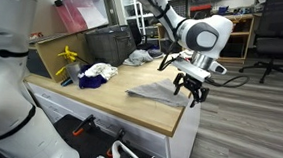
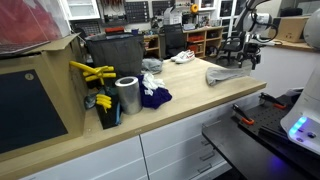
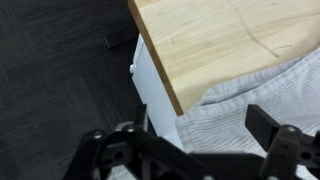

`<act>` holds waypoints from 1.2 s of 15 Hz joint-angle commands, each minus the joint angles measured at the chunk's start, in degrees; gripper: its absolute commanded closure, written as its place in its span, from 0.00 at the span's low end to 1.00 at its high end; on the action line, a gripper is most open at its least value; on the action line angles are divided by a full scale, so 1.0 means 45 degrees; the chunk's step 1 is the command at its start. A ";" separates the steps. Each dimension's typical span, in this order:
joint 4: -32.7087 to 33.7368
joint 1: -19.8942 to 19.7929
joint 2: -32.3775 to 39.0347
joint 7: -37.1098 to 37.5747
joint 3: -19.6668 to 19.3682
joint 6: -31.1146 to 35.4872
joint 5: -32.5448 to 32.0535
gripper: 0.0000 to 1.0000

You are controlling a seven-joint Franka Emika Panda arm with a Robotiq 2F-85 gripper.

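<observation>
The long wooden desk (image 1: 100,94) carries a gray cloth (image 1: 159,90), rumpled flat at the corner nearest the arm. It looks soft, light and floppy, so a raised fold near its edge seems the best pinch. The gripper (image 1: 189,87) hangs just above it, jaws wide apart and empty.

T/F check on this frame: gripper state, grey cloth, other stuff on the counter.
1. The gripper has its jaws open. True.
2. The grey cloth lies on the floor. False: it lies on the wooden counter, near a corner.
3. The jaws are clamped on the grey cloth. False: they stand open over its edge and grip nothing.
4. A metal cylinder stands upright beside a dark blue cloth. True.
</observation>
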 commanded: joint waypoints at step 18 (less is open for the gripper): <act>0.3015 -0.0842 0.2418 -0.1348 0.0977 -0.2687 0.0560 0.64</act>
